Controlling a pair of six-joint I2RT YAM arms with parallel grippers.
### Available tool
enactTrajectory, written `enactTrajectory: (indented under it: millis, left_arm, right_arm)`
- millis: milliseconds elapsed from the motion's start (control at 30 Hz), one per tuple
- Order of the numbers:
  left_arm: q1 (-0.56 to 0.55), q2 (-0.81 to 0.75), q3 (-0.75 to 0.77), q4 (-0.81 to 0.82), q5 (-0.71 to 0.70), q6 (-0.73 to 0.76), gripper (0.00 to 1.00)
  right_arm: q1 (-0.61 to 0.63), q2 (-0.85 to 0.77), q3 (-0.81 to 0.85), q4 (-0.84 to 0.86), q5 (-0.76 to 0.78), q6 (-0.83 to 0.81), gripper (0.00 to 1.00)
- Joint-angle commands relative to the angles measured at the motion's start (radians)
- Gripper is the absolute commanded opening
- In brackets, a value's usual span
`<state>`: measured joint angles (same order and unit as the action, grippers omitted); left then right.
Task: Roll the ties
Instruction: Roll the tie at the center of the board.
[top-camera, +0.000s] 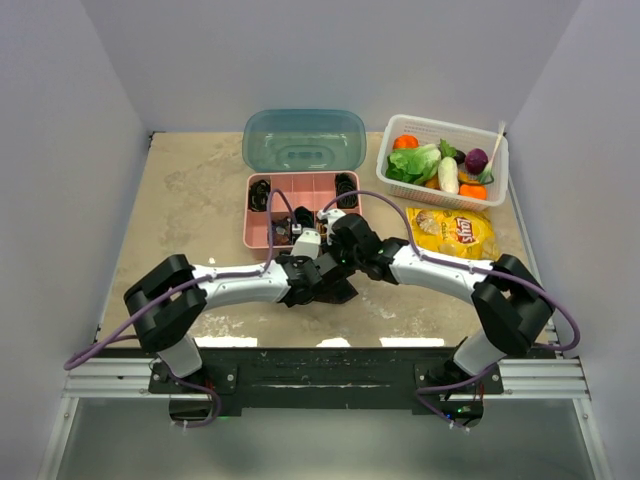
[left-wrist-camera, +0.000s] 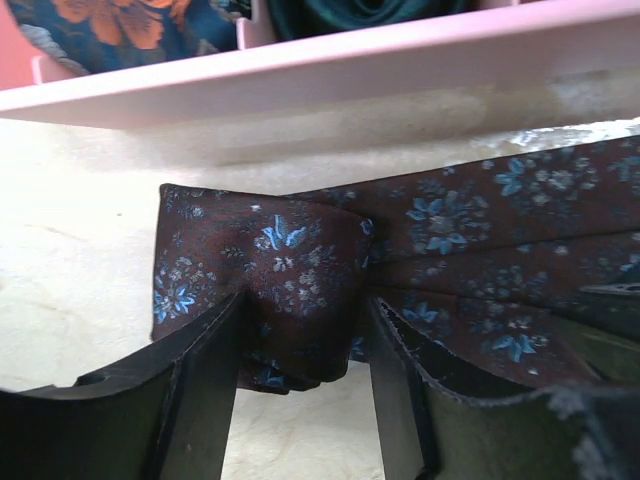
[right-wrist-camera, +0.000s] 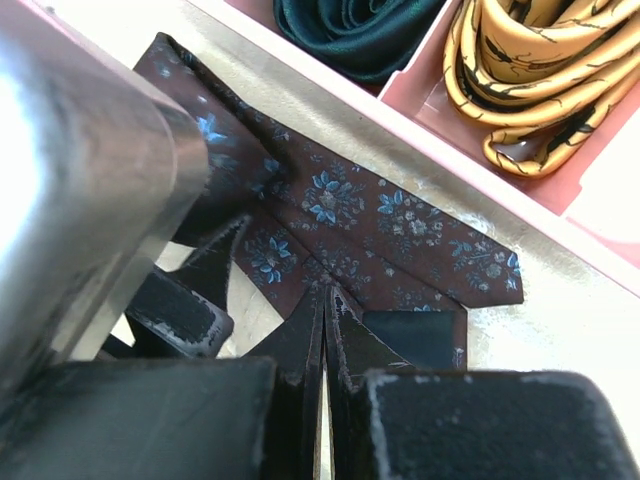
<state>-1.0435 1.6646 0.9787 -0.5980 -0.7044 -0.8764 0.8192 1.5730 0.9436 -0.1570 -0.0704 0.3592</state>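
Observation:
A dark maroon tie with small blue flowers (left-wrist-camera: 470, 230) lies on the table just in front of the pink box (left-wrist-camera: 350, 65). My left gripper (left-wrist-camera: 305, 320) is half open around a folded end of it, which fills the gap between the jaws. My right gripper (right-wrist-camera: 327, 295) is shut above the same tie (right-wrist-camera: 400, 225), empty, with the jaws nearly touching. In the top view both grippers, left (top-camera: 318, 272) and right (top-camera: 342, 258), meet over the tie (top-camera: 340, 291). A dark green coil (right-wrist-camera: 350, 30) and a gold coil (right-wrist-camera: 530, 60) sit in box compartments.
The pink box (top-camera: 247, 215) holds several more coiled ties, with its teal lid (top-camera: 304, 140) behind. A white basket (top-camera: 440, 125) of toy vegetables stands at the back right, with a yellow chips bag (top-camera: 455, 232) in front of it. A left finger (right-wrist-camera: 180, 315) shows in the right wrist view.

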Motion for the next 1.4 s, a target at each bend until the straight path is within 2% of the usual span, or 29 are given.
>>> enactTrajectory:
  millis: [0, 233, 433, 567, 667, 700, 767, 833, 867, 900, 933, 1133, 1367]
  left_arm:
    - [-0.038, -0.058, -0.017, 0.155, 0.101, 0.047, 0.58]
    - [0.000, -0.204, -0.080, 0.224, 0.151, 0.060, 0.73]
    - [0.056, -0.321, -0.117, 0.253, 0.212, 0.086, 0.77]
    - [0.109, -0.414, -0.155, 0.257, 0.267, 0.090, 0.76]
    - [0.151, -0.492, -0.213, 0.268, 0.316, 0.085, 0.65]
    - [0.160, -0.512, -0.228, 0.274, 0.327, 0.085, 0.55]
    - [0.172, -0.567, -0.273, 0.271, 0.342, 0.079, 0.42]
    - [0.177, -0.600, -0.311, 0.259, 0.350, 0.068, 0.33]
    - [0.177, -0.626, -0.325, 0.257, 0.361, 0.065, 0.26]
    - [0.180, -0.638, -0.339, 0.254, 0.364, 0.054, 0.08]
    - [0.180, -0.647, -0.363, 0.251, 0.365, 0.048, 0.00]
    - [0.181, -0.660, -0.443, 0.280, 0.417, 0.031, 0.00]
    - [0.180, -0.523, -0.453, 0.325, 0.451, 0.077, 0.00]
  right_arm:
    - [-0.005, -0.024, 0.011, 0.051, 0.006, 0.017, 0.00]
    - [-0.005, -0.036, 0.014, 0.054, -0.012, 0.007, 0.00]
    - [-0.005, -0.038, 0.037, 0.062, -0.026, -0.006, 0.00]
    - [-0.003, -0.013, 0.067, 0.063, -0.042, -0.012, 0.01]
    - [-0.005, 0.015, 0.095, 0.076, -0.054, -0.019, 0.01]
    - [-0.003, 0.025, 0.110, 0.077, -0.057, -0.020, 0.01]
    - [-0.003, 0.060, 0.138, 0.080, -0.068, -0.023, 0.01]
    - [-0.003, 0.082, 0.149, 0.094, -0.089, -0.026, 0.01]
    - [0.000, 0.102, 0.152, 0.103, -0.094, -0.026, 0.01]
    - [0.000, 0.113, 0.164, 0.105, -0.098, -0.025, 0.01]
    - [0.000, 0.125, 0.172, 0.108, -0.101, -0.025, 0.01]
    - [0.001, 0.193, 0.218, 0.132, -0.115, -0.023, 0.01]
    - [0.008, 0.251, 0.268, 0.136, -0.126, -0.023, 0.01]
